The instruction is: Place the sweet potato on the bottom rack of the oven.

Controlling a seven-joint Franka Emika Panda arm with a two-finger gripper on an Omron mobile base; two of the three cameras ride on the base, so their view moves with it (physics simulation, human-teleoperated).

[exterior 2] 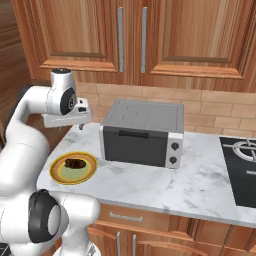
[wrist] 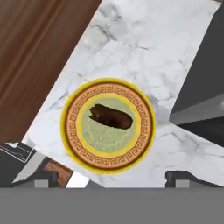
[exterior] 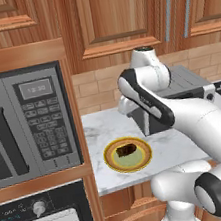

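Gripper (exterior 2: 81,123) position: raised above the marble counter (exterior 2: 150,185), over its far left part, just left of the grey toaster oven (exterior 2: 142,132). Finger tips (wrist: 41,181) stand well apart at the bottom of the hand view, one to each side of the plate, with nothing between them; the jaws are spread and grip nothing.

Sweet potato (wrist: 110,116): a dark brown blocky lump lying in the green centre of the yellow-rimmed plate (wrist: 70,105). It is not in contact with the gripper. In the right base view the sweet potato (exterior 2: 75,163) and its plate (exterior 2: 57,177) sit near the front left corner of the counter, nearer than the toaster oven and to its left.

Oven (exterior: 72,209): black front with a round silver knob (exterior: 39,208) and a pale window, located left of the counter and below the grey microwave (exterior: 29,125). Its door appears open.

A stovetop (exterior 2: 240,170) occupies the right end of the counter. Wooden cabinets (exterior 2: 150,35) hang above.
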